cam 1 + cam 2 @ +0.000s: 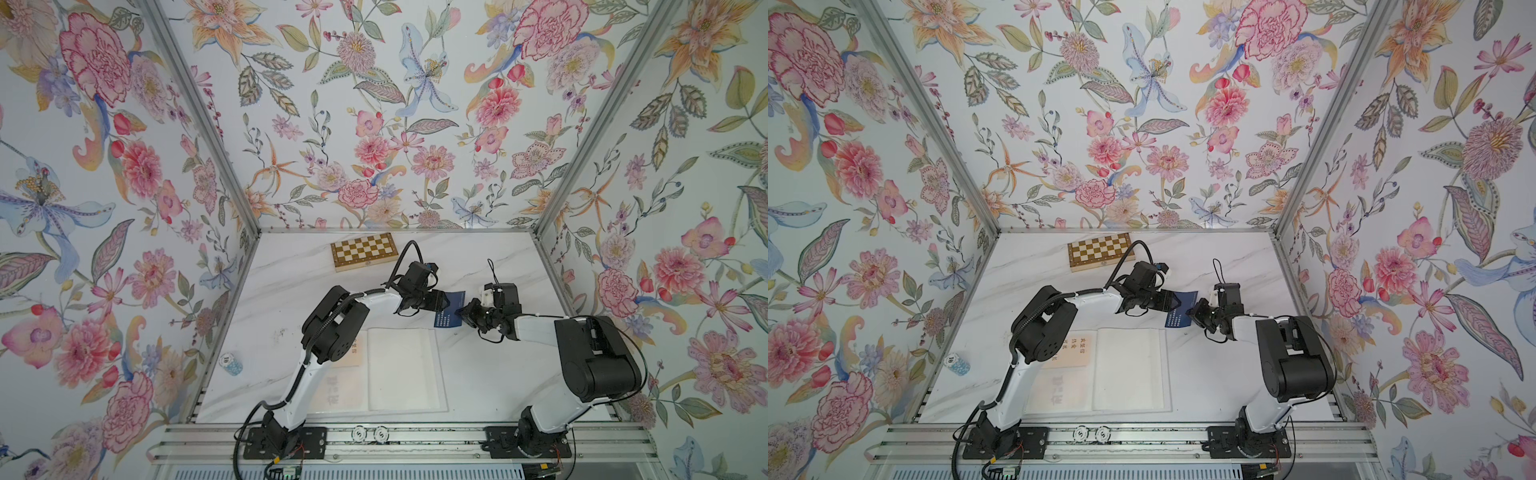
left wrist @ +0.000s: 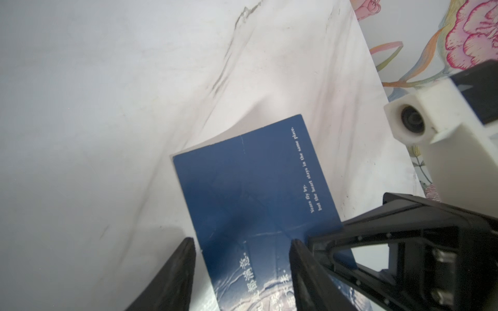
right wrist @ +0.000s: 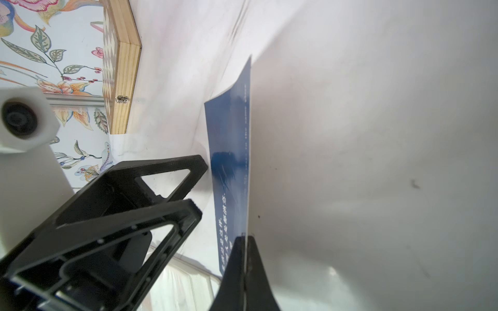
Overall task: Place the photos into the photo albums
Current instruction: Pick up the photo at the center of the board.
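Nearest the arms' bases, the photo album point(image 1: 405, 365) lies open and flat on the table point(image 1: 498, 374). A blank white sleeve page faces up on the robot's right, which I judge to be the page kept free for the next card. On the other page a cream photo point(image 1: 1080, 351) sits under the translucent sleeve, partly hidden by the left arm. A fainter card seems to lie nearer the front edge on that same page, though the sleeve's haze makes this hard to confirm. A stack of chips point(image 1: 230, 362) rests well to the left by the wall, clear of the work.

Just beyond the album's far right corner, the navy photo point(image 1: 451, 309) hangs off the table between the two arms, tilted and apart from the page. The right gripper point(image 3: 245, 242) is closed tight on one edge, and its wrist view shows the card edge-on between the pinching fingers. The left gripper point(image 2: 241, 242) has its jaws apart. The card's end lies between its fingers, face toward that wrist camera, and is not clamped.

This looks like a hand-over. A pinch on one short edge leaves the opposite edge free to lead into a sleeve mouth, so the right arm would carry the card back toward the open page.

Farthest off, the chessboard box point(image 1: 363, 251) sits closed near the back wall, well away from both grippers.
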